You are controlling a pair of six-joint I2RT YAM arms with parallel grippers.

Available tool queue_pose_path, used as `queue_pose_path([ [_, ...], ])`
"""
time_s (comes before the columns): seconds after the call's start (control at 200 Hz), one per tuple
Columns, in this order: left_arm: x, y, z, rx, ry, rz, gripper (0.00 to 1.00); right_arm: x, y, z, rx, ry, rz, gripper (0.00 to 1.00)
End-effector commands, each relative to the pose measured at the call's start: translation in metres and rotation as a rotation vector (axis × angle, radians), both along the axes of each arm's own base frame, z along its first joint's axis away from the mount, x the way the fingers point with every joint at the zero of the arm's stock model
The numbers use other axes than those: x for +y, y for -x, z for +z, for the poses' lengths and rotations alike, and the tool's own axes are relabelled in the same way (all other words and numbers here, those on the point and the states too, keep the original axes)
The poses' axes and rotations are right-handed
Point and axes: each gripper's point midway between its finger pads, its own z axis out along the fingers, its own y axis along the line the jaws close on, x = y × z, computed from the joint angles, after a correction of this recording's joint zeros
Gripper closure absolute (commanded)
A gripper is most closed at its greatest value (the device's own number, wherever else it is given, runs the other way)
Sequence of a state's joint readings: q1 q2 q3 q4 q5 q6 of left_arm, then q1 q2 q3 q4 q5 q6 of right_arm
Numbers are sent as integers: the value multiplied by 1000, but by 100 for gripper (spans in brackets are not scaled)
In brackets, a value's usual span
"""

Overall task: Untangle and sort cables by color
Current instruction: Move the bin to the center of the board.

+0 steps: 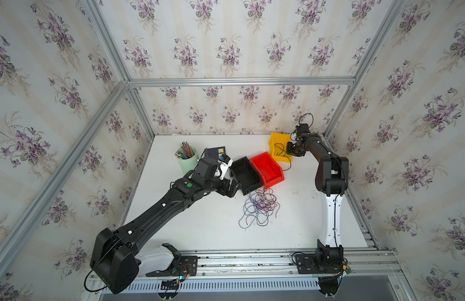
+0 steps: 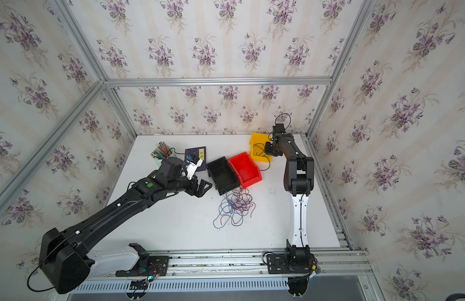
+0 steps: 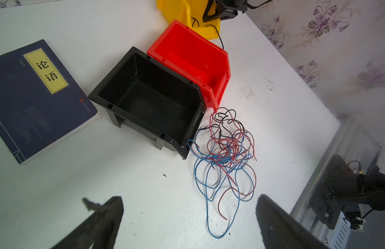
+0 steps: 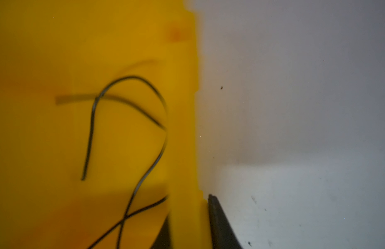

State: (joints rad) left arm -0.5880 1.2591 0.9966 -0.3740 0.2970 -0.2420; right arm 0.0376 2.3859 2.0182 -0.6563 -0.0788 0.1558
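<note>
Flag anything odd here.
A black cable lies in the yellow bin, its end trailing onto the table, while the black bin sits empty. The right gripper pinches the yellow bin's wall, not a cable.

We see a table (image 1: 200,229) carrying a cup (image 1: 187,164), a book (image 3: 36,97), a black bin (image 1: 245,174), a red bin (image 1: 266,168) and a yellow bin (image 1: 275,138). Cables (image 1: 260,206) lie tangled by the black bin.

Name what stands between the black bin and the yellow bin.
The red bin stands between the black bin and the yellow bin; both top views show it.
</note>
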Motion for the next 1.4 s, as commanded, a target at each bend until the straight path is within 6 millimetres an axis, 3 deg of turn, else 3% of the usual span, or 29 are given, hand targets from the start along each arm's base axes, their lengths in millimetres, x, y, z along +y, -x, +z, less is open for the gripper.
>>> queue_pose_path([
  [0.0,-3,-3,0,0,3,3,1,-6,5,4,-13,40,25,100],
  [0.23,-12,-9,-1,-2,19,-19,1,-19,42,12,5,110,15,100],
  [0.564,-31,-15,6,-19,53,-85,1,-42,131,16,77,248,51,100],
  [0.694,-35,-15,6,-20,60,-110,1,-37,146,11,76,226,73,100],
  [0.834,-42,-9,9,-37,52,-160,1,-21,148,3,93,142,94,100],
  [0.884,-45,-7,10,-41,48,-176,1,-18,147,3,93,116,85,90],
  [0.949,-50,-5,10,-48,44,-200,1,-17,146,5,92,101,61,67],
  [1.034,-61,-2,17,-79,40,-245,1,-14,144,20,54,69,34,44],
  [1.054,-66,-4,8,-60,25,-254,1,-13,144,25,43,59,27,39],
  [1.114,-75,-4,7,-64,21,-277,1,-11,145,40,9,32,2,28],
  [1.179,-84,-5,8,-70,24,-292,1,-6,150,55,-16,-14,-32,23],
  [1.284,-93,-7,11,-86,40,-300,1,3,172,69,-11,-130,-124,22],
  [1.394,-92,-8,12,-98,39,-298,1,16,211,63,28,-279,-242,24],
])
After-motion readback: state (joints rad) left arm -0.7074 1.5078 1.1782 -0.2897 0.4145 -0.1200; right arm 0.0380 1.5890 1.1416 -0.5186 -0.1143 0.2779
